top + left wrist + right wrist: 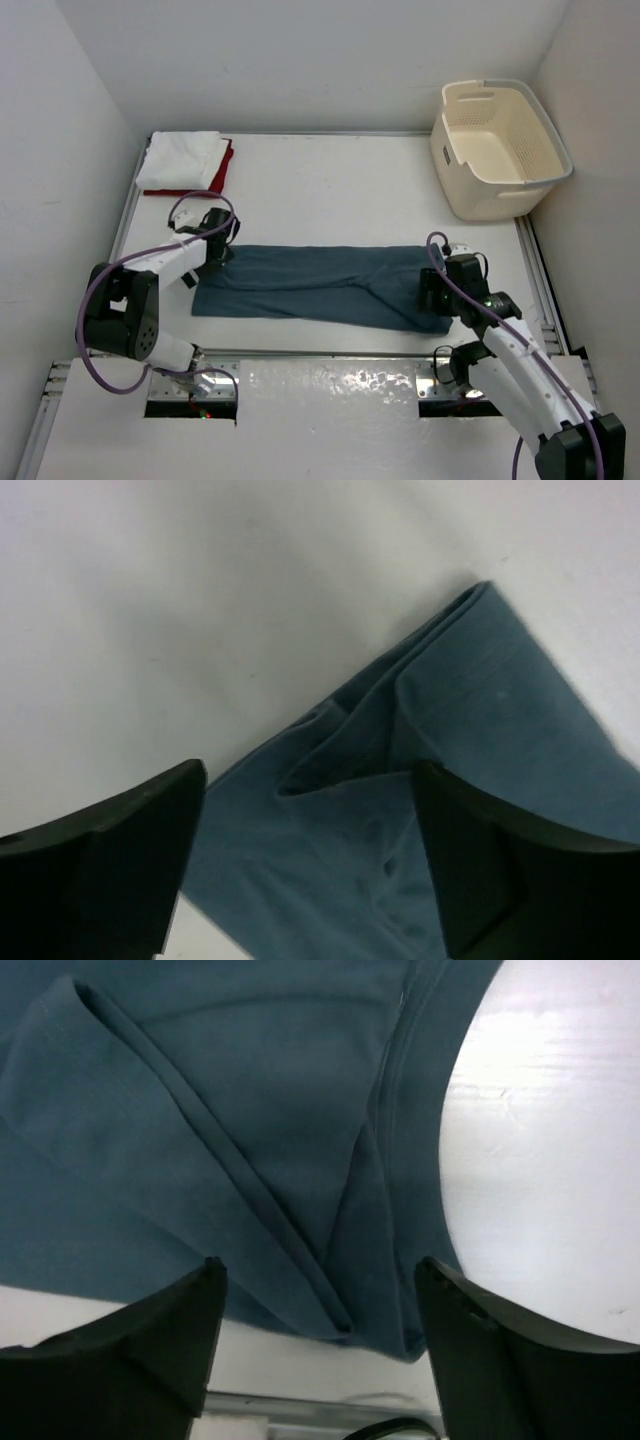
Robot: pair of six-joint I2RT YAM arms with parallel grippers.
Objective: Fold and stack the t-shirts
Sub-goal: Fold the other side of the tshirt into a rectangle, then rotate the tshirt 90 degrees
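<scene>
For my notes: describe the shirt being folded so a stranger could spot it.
On the white table, a long cloth strip lies across the near half, between the left gripper and right gripper. That teal-blue shirt is the only dark blue one; the white shirt and red shirt sit stacked far left.

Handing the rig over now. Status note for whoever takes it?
Left end effector: open, empty, over the teal shirt's left end.
Right end effector: open, empty, over its right end.
Things: teal shirt lies in a long folded band across the near table; white shirt folded atop the red shirt, far left corner; basket far right.
Done: white stacked on red.
Left: finish folding the teal shirt, add it to the stack.
</scene>
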